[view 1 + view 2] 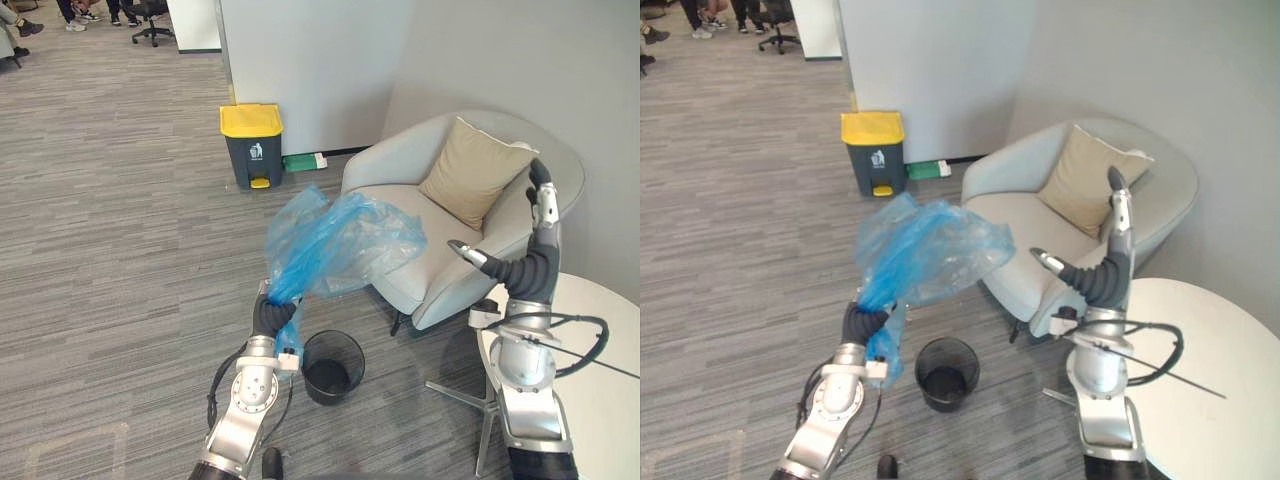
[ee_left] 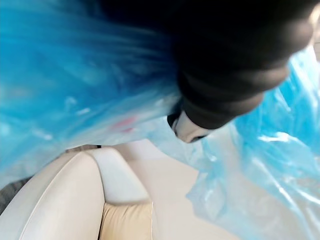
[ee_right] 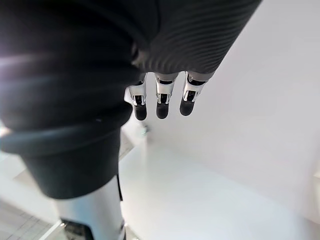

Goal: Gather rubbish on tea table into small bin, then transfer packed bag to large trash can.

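Observation:
A crumpled blue plastic bag [image 1: 340,240] hangs in the air above the floor, its neck gathered in my left hand [image 1: 272,312], which is shut on it. In the left wrist view the bag [image 2: 75,75] billows around the hand's dark cover [image 2: 230,65]. Just below stands the small black bin [image 1: 332,366], with no liner in it. The large grey trash can with a yellow lid [image 1: 252,146] stands by the wall, farther off. My right hand [image 1: 530,270] is raised beside the armchair, its fingers [image 3: 160,100] straight and holding nothing.
A pale armchair [image 1: 400,200] with a tan cushion [image 1: 470,170] stands right of the bag. The white round tea table [image 1: 600,400] is at the lower right. A green and white item [image 1: 303,161] lies by the wall. People's legs [image 1: 75,15] and an office chair [image 1: 150,20] are far back.

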Tool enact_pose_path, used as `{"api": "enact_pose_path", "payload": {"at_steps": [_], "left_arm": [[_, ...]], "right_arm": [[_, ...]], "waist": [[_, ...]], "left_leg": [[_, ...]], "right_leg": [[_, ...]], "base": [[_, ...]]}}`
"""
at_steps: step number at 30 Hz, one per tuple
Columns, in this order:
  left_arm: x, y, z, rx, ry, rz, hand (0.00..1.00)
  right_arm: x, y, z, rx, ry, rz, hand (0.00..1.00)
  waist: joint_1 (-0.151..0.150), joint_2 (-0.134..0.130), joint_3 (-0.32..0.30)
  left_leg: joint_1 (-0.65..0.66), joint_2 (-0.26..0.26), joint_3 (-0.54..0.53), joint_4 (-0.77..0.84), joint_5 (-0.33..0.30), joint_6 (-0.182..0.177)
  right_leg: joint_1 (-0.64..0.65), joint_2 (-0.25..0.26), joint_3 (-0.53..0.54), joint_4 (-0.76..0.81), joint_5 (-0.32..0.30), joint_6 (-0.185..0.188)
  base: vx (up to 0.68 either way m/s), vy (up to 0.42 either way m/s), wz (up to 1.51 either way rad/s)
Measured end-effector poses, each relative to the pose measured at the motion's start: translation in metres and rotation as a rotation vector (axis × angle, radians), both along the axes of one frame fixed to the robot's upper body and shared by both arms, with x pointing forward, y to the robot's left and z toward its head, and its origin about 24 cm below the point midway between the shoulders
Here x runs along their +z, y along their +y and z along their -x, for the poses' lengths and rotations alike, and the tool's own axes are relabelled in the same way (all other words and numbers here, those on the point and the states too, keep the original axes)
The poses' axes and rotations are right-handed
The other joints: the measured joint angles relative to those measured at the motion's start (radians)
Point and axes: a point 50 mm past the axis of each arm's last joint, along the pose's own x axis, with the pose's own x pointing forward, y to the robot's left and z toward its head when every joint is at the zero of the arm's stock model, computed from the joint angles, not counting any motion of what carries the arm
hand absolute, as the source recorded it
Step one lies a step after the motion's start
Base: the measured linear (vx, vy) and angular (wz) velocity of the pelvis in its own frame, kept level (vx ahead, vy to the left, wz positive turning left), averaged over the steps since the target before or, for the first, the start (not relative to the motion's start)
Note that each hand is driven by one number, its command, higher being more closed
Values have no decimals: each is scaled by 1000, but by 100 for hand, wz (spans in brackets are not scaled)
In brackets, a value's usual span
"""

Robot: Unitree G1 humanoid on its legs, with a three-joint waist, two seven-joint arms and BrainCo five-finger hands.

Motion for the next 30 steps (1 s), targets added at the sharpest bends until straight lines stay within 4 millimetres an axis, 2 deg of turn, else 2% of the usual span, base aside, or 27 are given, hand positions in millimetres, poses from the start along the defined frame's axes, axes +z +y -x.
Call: {"api": "enact_pose_path", "payload": {"at_steps": [1, 3, 4, 5, 6, 7, 9, 10, 12, 13, 15, 16, 18, 23, 25, 30], "left_arm": [[0, 1, 0, 0, 3, 3, 100], [-2, 5, 0, 15, 14, 17, 100], [-4, 8, 1, 25, 23, 22, 100], [-5, 8, 1, 26, 28, 26, 100], [-8, 12, 2, 37, 45, 38, 100], [-9, 13, 3, 43, 52, 43, 100], [-20, 18, 5, 50, 103, 62, 100], [-21, 19, 5, 52, 111, 63, 100], [-32, 25, 7, 58, 162, 71, 100], [-35, 26, 8, 59, 176, 74, 100], [-51, 31, 14, 65, 252, 71, 100], [-54, 33, 15, 66, 263, 76, 100], [-68, 37, 22, 80, 329, 69, 100], [-87, 48, 35, 116, 423, 74, 100], [-99, 51, 46, 135, 483, 70, 100], [-107, 55, 56, 155, 526, 70, 100]], "right_arm": [[-4, 0, 0, 5, 13, -32, 0], [-23, -1, 4, 4, 86, -137, 0], [-43, -3, 5, 3, 167, -211, 0], [-50, -4, 6, -1, 197, -239, 0], [-72, -8, 9, -17, 284, -311, 0], [-79, -9, 11, -24, 312, -330, 0], [-121, -17, 22, -56, 477, -463, 0], [-128, -18, 24, -57, 507, -485, 0], [-166, -19, 37, -74, 666, -568, 0], [-173, -18, 40, -75, 697, -585, 0], [-210, -16, 59, -106, 879, -637, 0], [-215, -16, 62, -112, 904, -644, 0], [-242, -12, 83, -142, 1052, -682, 0], [-264, -6, 106, -164, 1200, -723, 0], [-265, -5, 108, -164, 1209, -726, 0], [-263, -2, 99, -133, 1198, -717, 0]], "waist": [[-2, 0, 0], [-8, 0, 0], [-10, 1, 0], [-10, 1, 1], [-10, 4, 2], [-11, 5, 3], [-11, 10, 6], [-11, 11, 6], [-12, 16, 10], [-12, 17, 11], [-15, 24, 16], [-15, 25, 17], [-16, 25, 33], [-15, 28, 46], [-16, 26, 55], [-10, 25, 80]], "left_leg": [[0, 0, 0, 0, 0, 0], [0, -1, 0, 0, -1, 0], [0, -2, 1, 0, -2, 1], [0, -2, 1, 0, -3, 2], [0, -4, 0, 0, -4, 2], [0, -4, 0, 0, -4, 2], [0, -5, 1, 0, -9, -1], [0, -5, 1, 0, -9, 0], [2, -4, 1, 0, -20, -6], [3, -4, 1, 0, -20, -6], [5, -4, 2, 0, -24, -8], [5, -4, 2, 0, -24, -8], [22, -4, 2, 0, -29, -10], [35, -5, 5, 0, -34, -6], [61, -8, 4, 0, -43, -8], [68, -9, 4, 6, -46, -8]], "right_leg": [[0, 0, 0, 0, 0, 0], [0, -2, 0, 0, 0, 0], [0, -3, 0, 0, 0, 0], [0, -3, 0, 0, 0, 0], [0, -4, 0, 1, 0, -1], [0, -5, 0, 1, 0, -1], [-1, -7, 3, 2, 1, -2], [-1, -7, 3, 2, 1, -3], [2, -6, 1, 0, 1, -3], [4, -6, 1, -1, 1, -3], [10, -6, 0, -8, 1, -3], [12, -6, 0, -10, 1, -2], [32, -6, 0, -12, 0, -1], [40, -8, 1, -10, -18, 4], [68, -10, 2, -10, -21, -1], [69, -13, -5, 11, -34, -3]], "base": [[39, 0, -1], [20, 0, 0], [0, 0, 0], [34, 2, 1], [0, 0, 0], [36, 6, 1], [0, 0, 0], [0, 0, 0], [19, 0, 0], [36, -2, 0], [19, -2, 0], [49, -7, 1], [65, -11, 0], [36, -8, -1], [96, -14, 1], [57, -12, 1]]}}
